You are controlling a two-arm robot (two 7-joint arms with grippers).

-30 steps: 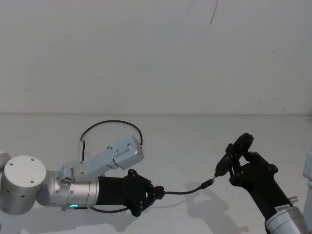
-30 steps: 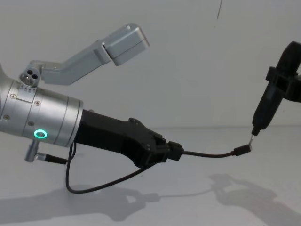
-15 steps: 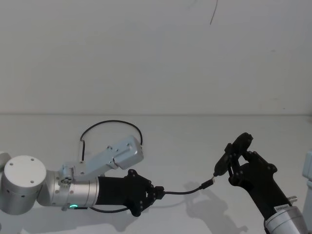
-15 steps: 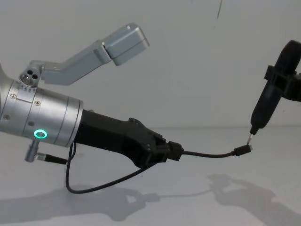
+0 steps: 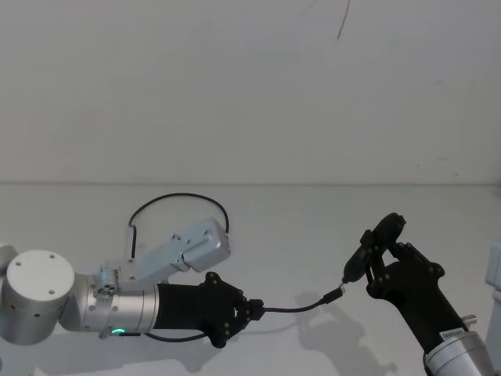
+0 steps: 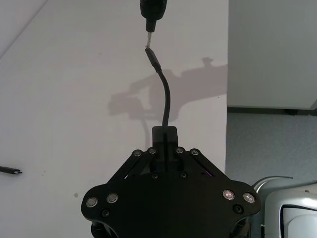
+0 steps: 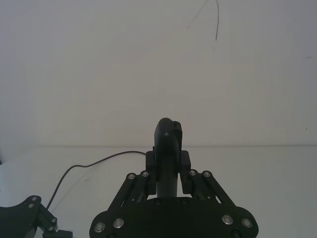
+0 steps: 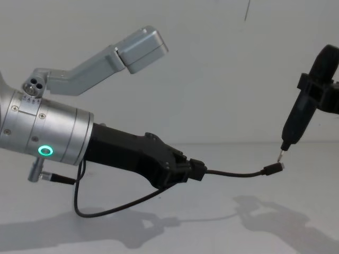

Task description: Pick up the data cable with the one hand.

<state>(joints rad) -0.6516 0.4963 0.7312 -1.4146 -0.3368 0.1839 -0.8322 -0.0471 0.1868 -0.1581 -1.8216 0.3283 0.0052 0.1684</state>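
Black and thin, the data cable (image 5: 178, 201) is clamped near one end in the fingers of the left gripper (image 8: 183, 170), which holds it lifted above the white table (image 5: 313, 235). In the chest view a short length runs from the fingers out to the right, sags a little, and ends in a small dark plug (image 8: 273, 169) hanging in the air. The rest of the cable drops behind the gripper, curves under the silver wrist (image 8: 45, 133) with its green ring, and is partly hidden by the arm. In the head view a further stretch shows as an arched loop on the table behind the left arm; where the loop joins the held part is covered by the arm. The left wrist view shows the cable (image 6: 165, 99) leaving the closed fingers and rising to the plug. The cable's other end lies on the table at that picture's edge, partly cut off.

The right gripper (image 5: 374, 254) grips a slim black tool (image 8: 302, 114), fingers closed around its body, as the right wrist view shows (image 7: 167, 163). The tool's thin metal tip (image 8: 280, 153) points down and touches the free plug. In the chest view the right gripper is cut off by the right edge.
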